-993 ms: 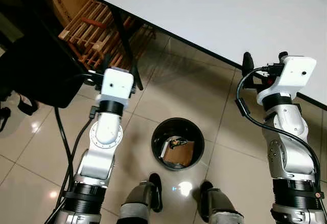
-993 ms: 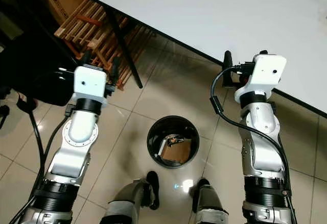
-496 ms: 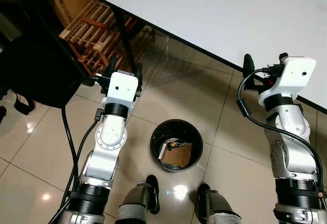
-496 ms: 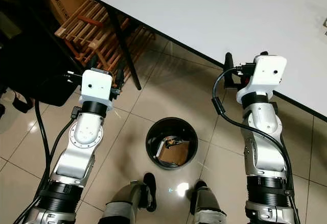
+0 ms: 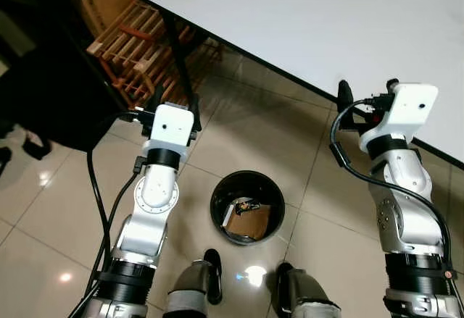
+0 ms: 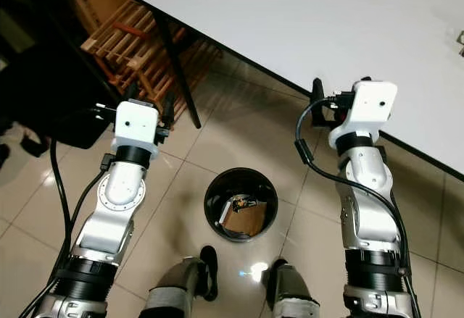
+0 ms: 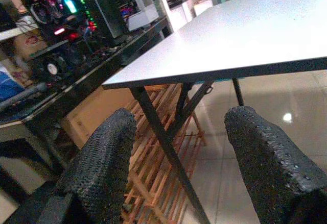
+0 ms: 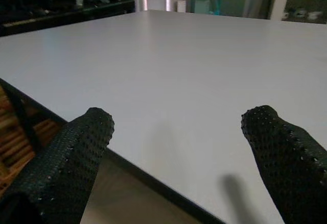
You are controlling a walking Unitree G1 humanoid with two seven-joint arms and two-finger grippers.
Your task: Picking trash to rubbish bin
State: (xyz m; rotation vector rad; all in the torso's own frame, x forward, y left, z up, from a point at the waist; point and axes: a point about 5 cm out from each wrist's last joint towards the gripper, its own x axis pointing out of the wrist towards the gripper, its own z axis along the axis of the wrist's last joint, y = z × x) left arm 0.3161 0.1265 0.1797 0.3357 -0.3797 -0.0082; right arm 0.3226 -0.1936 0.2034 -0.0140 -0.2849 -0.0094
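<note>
A dark desk point(image 7: 76, 89) stood at the far left, carrying a computer case point(image 7: 76, 15) lit with coloured lights. Beside it a brown cardboard box point(image 5: 101, 3) bore faint print, too small to read. A slatted wooden rack point(image 5: 145, 46) lay on the tiled floor point(image 5: 43, 224) under the corner of the white tabletop point(image 5: 326, 21), next to its black leg point(image 5: 176, 50).

The left claw point(image 7: 176, 168) was raised over the floor in front of that leg, its two black fingers point(image 7: 102, 168) spread wide with nothing between them.

Between the two arms, just ahead of the robot's feet point(image 5: 210, 274), stood the round black rubbish bin point(image 5: 247, 207). Inside it lay a brown piece of cardboard point(image 5: 250, 222) and some smaller crumpled trash point(image 5: 243, 206); any writing on these was not legible.

The right claw point(image 8: 173, 157) was held at the near edge of the tabletop, fingers point(image 8: 71, 157) spread apart and empty, pointing across the bare white surface. A black cable point(image 5: 344, 159) looped along the right arm.
</note>
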